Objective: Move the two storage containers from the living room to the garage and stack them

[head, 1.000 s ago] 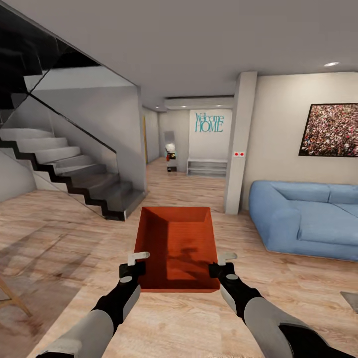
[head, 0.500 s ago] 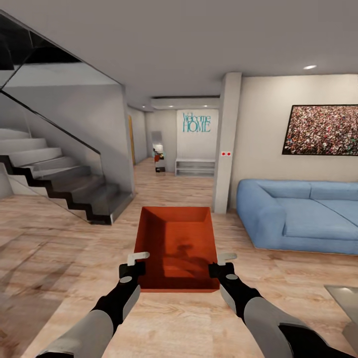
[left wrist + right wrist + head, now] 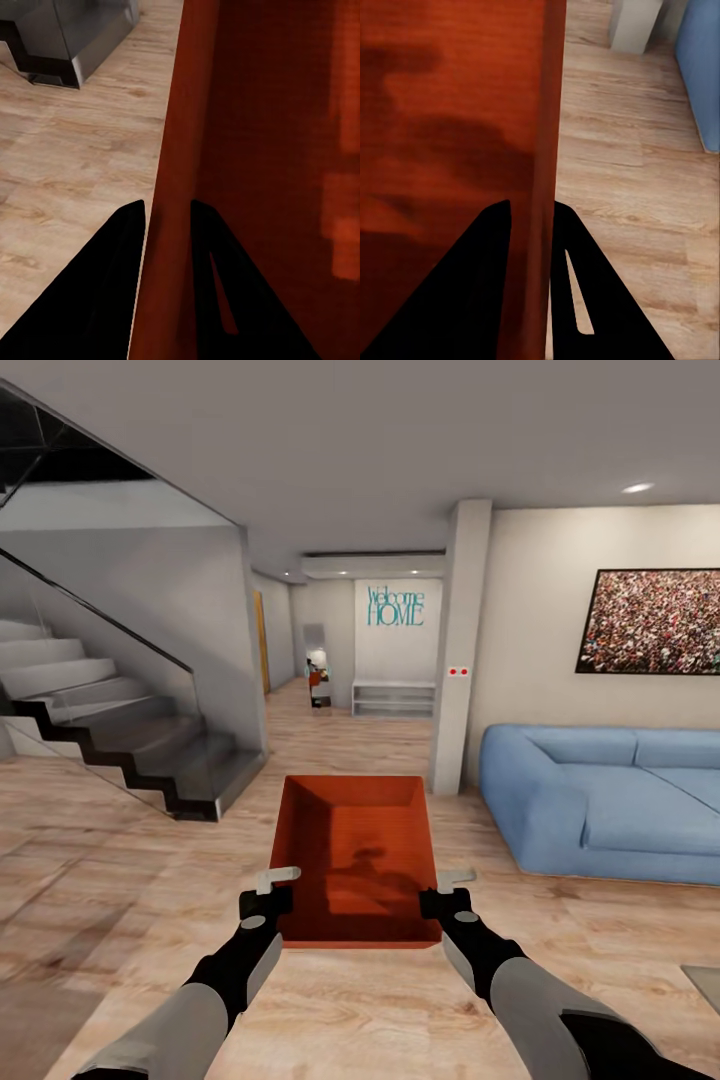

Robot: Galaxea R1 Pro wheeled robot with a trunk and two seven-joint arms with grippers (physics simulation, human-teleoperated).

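The left pincer (image 3: 268, 891) and right pincer (image 3: 446, 891) each clamp a side wall of the storage container (image 3: 354, 857), held above the living room's wood floor (image 3: 120, 880). Wrist views show fingers (image 3: 112, 277) straddling each wall; the head view adds the blue sofa (image 3: 600, 805) and stairs (image 3: 110, 740).

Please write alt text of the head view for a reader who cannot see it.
Two robot arms hold an orange-red open storage container above a light wood floor, the left gripper and right gripper each clamped on a side wall. A staircase stands left, a blue sofa right.

Bright, even, sharp render; soft shadows.
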